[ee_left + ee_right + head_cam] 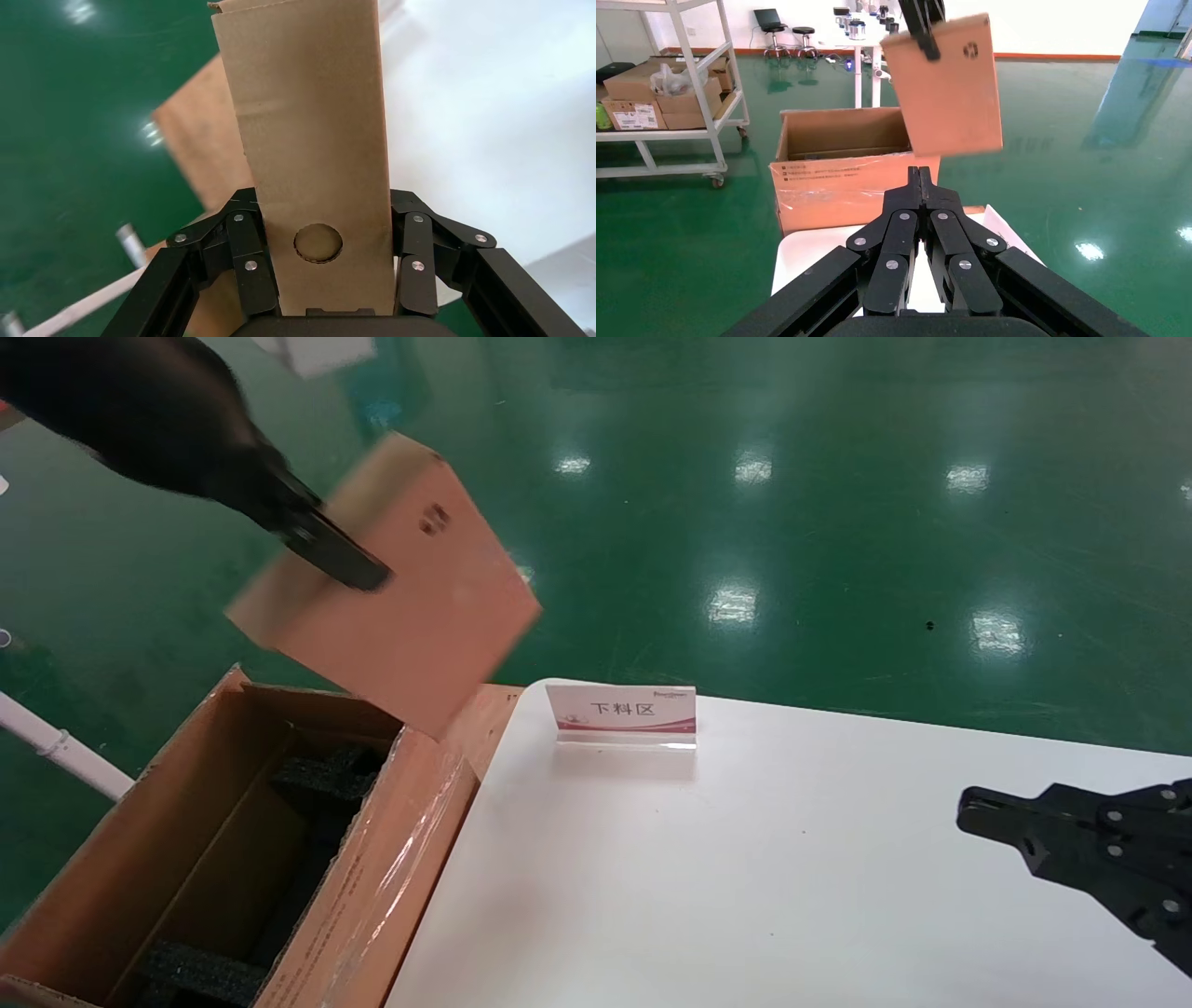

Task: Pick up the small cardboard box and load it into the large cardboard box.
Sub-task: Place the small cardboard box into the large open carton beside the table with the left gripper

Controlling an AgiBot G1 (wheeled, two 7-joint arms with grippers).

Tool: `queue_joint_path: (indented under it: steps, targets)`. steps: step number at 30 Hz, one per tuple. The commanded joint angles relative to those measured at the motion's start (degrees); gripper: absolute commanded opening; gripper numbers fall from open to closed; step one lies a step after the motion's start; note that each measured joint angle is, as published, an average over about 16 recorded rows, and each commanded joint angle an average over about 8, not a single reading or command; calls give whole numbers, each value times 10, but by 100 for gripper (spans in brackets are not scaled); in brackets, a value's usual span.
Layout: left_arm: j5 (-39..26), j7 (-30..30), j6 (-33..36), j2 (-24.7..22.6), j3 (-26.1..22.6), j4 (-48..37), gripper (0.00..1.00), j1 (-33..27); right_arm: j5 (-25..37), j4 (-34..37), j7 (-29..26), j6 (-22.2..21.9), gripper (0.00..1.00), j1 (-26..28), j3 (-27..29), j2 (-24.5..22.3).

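Now our left tool (349,565) is squeezing the small cardboard box (410,589) up high, so we are lowering it quickly toward seven o'clock into the large cardboard box (121,859).

The white-and-pink sign card (621,711) standing on the white table (745,877) reads "下料区" in dark characters, with a small line of print above it too fine to read. The small cardboard box (410,589) carries a small black symbol near one corner, seen also in the right wrist view (970,49). The large cardboard box (372,868) bears small print along its taped flap, which cannot be read.
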State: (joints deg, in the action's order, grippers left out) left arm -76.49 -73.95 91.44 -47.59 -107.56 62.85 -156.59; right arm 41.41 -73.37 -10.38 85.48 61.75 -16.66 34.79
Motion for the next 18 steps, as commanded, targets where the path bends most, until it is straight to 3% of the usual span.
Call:
queue_joint_path:
  steps: [1,5,13,18]
  targets:
    - [0,13,3,-4,-23,-13,0,-31,0,0,0,0,0,0,0,0]
    - [13,32,4,-7,-98,-31,0,-75,0,0,0,0,0,0,0,0]
    - [64,47,7,-8,-250,-49,0,-104,0,0,0,0,97,0,0,0]
    - [101,55,3,-6,-328,-59,0,-104,0,0,0,0,100,0,-1,0]
